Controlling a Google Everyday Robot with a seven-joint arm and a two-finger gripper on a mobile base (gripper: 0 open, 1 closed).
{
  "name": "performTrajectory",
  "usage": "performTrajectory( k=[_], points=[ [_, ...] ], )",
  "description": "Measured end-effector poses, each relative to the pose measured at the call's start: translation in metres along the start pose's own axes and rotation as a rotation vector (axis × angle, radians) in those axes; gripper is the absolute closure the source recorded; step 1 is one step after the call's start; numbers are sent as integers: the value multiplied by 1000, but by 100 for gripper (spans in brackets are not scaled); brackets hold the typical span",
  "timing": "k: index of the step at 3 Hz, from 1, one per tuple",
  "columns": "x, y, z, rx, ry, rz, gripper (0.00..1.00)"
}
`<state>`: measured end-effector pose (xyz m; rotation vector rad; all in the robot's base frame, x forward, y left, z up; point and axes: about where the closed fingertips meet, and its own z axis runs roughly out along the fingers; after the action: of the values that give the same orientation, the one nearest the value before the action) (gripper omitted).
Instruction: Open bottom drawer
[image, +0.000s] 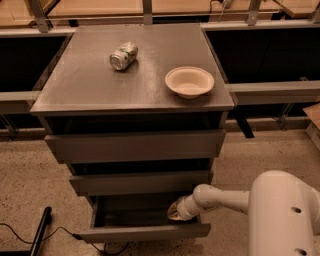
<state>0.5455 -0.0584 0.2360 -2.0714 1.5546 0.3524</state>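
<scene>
From where I stand, the bottom drawer (145, 232) sits at the lower centre of the frame, already pulled partly out. Its flat front is forward of the two larger fronts above, and its grey inside shows. The end effector (175, 212) is down inside the drawer box at its right end, just behind the front panel and tucked under the middle drawer (140, 182). It is set narrow, but I cannot tell whether it is gripping the panel at all.

The white arm (220, 197) reaches in from the lower right, so any pull lands on one end of the drawer. I reckon that could twist the drawer on its runners and jam it. With no handle, the hold on that plain front looks slight, and a slip would leave the drawer half open. Lifting while pulling could knock the wrist against the middle drawer's underside.

A hard tug might also shake the cabinet. The crushed can (123, 55) lies on its side on the tabletop (100, 85), upper centre, and could roll, while the bowl (189, 81) sits near the right edge.
</scene>
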Motion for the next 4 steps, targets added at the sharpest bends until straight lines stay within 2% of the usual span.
performTrajectory(
  k=[1, 2, 4],
  points=[
    [9, 0, 8, 10, 9, 17, 91],
    [20, 7, 21, -10, 9, 52, 91],
    [35, 31, 40, -93, -38, 146, 90]
  ],
)
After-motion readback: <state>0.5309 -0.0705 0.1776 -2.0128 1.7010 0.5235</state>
